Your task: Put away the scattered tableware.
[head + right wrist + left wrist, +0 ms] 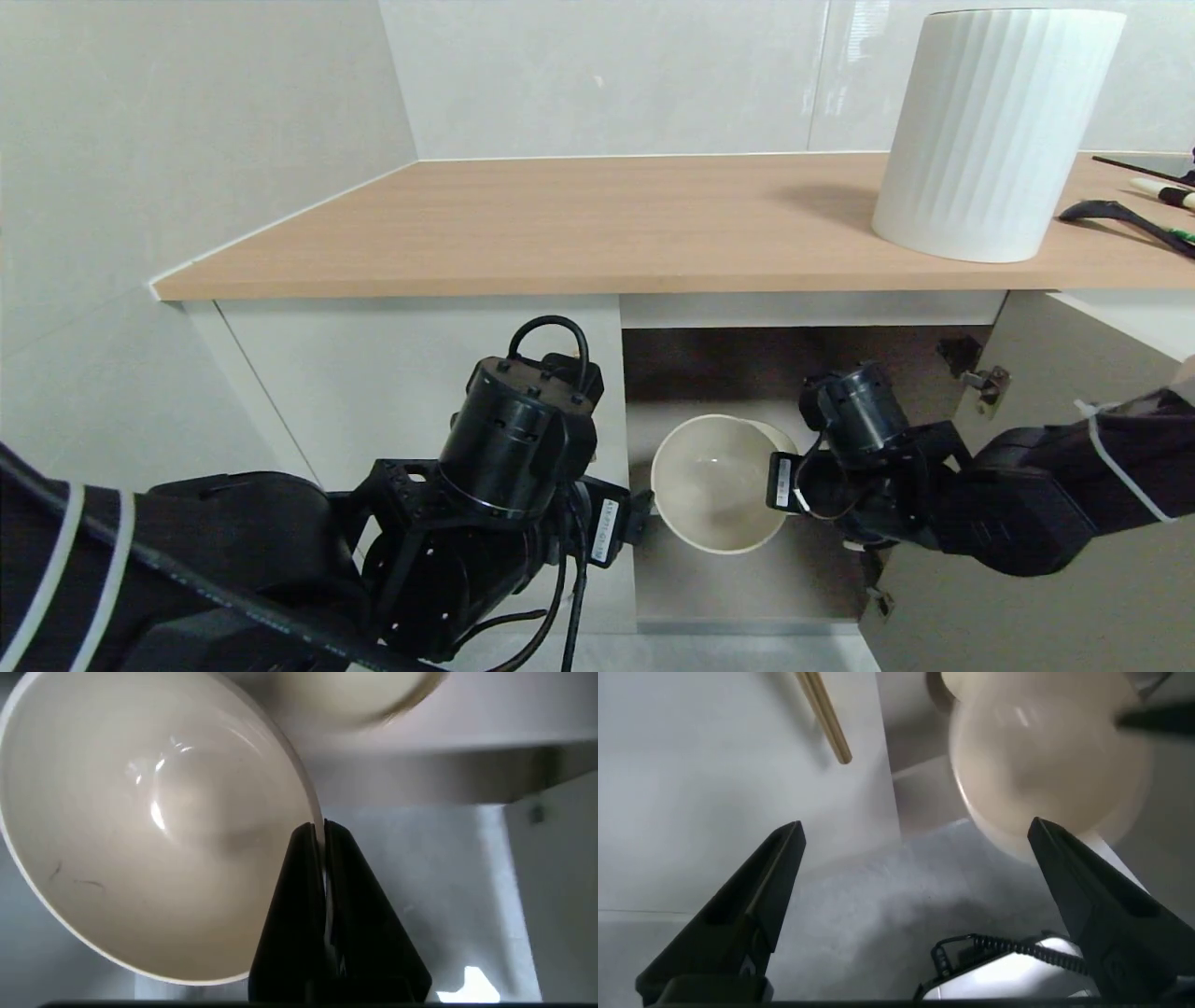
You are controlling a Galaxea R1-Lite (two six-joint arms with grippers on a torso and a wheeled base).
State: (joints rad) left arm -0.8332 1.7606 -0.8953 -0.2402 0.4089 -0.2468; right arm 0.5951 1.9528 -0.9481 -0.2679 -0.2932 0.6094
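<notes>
A cream bowl (714, 485) (1046, 765) (159, 831) hangs tilted in the open cabinet mouth below the wooden counter (579, 224). My right gripper (782, 481) (322, 887) is shut on the bowl's rim at its right side, one finger inside and one outside. Just behind it, the edge of a second cream bowl (780, 439) (364, 695) shows inside the cabinet. My left gripper (625, 518) (915, 831) sits low and to the left of the held bowl, in front of the shut left door; its jaws stand wide apart with nothing between them.
A tall white ribbed container (994, 131) stands on the counter at the right, with dark utensils (1130, 219) beyond it. The right cabinet door (1055, 597) is swung open beside my right arm. The left door (411, 373) is closed. Walls close in the left side.
</notes>
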